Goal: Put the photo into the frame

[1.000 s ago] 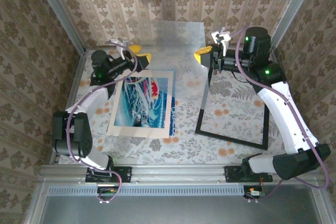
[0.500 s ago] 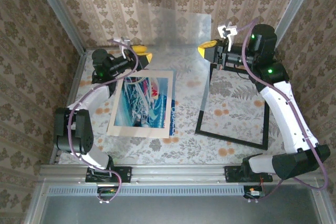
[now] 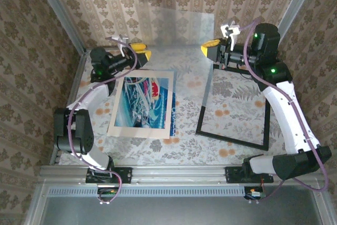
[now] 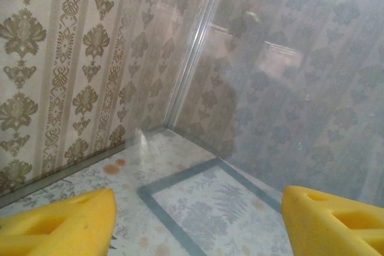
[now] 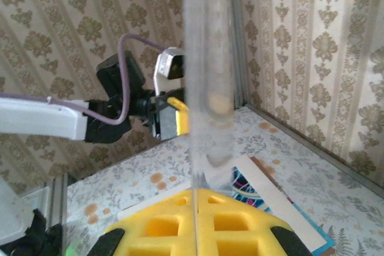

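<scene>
R end effector (image 3: 209, 50) grips clear sheet (image 3: 174, 35); photo (image 3: 143, 102) flat.

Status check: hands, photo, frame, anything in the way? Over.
Left hand open, empty, by the clear pane. Right hand shut on that pane, held upright. Photo face up on table, left of empty frame. Pane raised, off the frame.

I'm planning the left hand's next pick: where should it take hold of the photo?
Probably the cream border along the photo's far edge, coming from the left hand's side. The photo lies flat, image up, and that edge is nearest.
</scene>
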